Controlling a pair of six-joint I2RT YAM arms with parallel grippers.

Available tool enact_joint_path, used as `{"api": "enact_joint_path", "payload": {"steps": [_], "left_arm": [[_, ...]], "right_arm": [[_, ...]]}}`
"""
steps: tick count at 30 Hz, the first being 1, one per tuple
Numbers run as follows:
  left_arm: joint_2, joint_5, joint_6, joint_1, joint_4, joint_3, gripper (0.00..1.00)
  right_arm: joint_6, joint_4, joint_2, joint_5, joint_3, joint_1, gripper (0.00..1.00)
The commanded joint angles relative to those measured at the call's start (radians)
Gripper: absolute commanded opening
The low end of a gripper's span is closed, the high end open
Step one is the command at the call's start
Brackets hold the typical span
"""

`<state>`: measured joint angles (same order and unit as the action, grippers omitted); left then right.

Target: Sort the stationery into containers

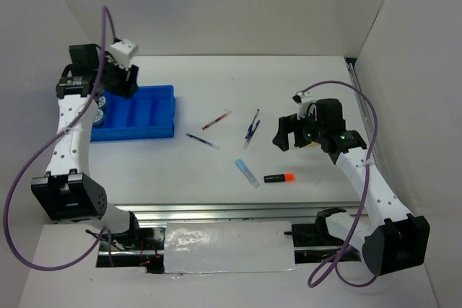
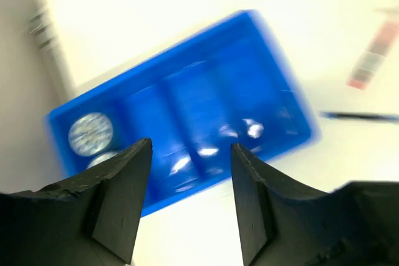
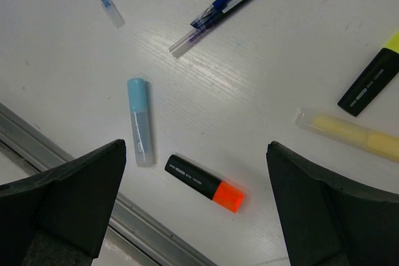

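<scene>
Orange-capped highlighter [image 3: 204, 182], white barrel print (too small to read)

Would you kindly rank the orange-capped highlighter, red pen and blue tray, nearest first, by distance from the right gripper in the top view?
1. orange-capped highlighter, just nearside of the right gripper.
2. red pen, mid-table, leftward.
3. blue tray, far left.

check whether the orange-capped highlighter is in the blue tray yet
Out. The orange-capped highlighter lies on the table, far from the blue tray.
</scene>
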<state>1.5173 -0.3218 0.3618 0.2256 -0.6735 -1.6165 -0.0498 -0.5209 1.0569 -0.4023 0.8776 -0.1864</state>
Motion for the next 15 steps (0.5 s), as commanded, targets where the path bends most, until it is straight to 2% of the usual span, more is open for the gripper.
{"api": "enact_joint_path", "payload": {"steps": [1, 3, 6, 11, 14, 15], "left_arm": [[-0.052, -0.082, 0.140, -0.138, -0.023, 0.092, 0.64], [-0.074, -0.083, 0.161, -0.196, -0.024, 0.151, 0.63], [-0.077, -0.091, 0.210, -0.346, -0.046, 0.208, 0.62], [-0.085, -0.112, 0.221, -0.480, -0.028, 0.316, 0.62], [-0.077, -0.115, 0.166, -0.535, 0.011, 0.356, 0.65], [-0.071, -0.096, 0.098, -0.552, 0.040, 0.359, 0.67]], "right_arm": [[-0.012, 0.013, -0.031, 0.017, 0.009, -0.007, 1.00], [-0.015, 0.010, -0.032, 0.022, 0.003, -0.001, 1.00], [-0.027, -0.002, -0.038, 0.036, -0.011, 0.007, 0.99], [-0.099, -0.040, -0.035, 0.079, -0.037, 0.007, 0.96], [-0.156, -0.065, -0.029, 0.123, -0.060, -0.015, 0.96], [-0.165, -0.083, -0.023, 0.147, -0.061, -0.022, 0.95]]}}
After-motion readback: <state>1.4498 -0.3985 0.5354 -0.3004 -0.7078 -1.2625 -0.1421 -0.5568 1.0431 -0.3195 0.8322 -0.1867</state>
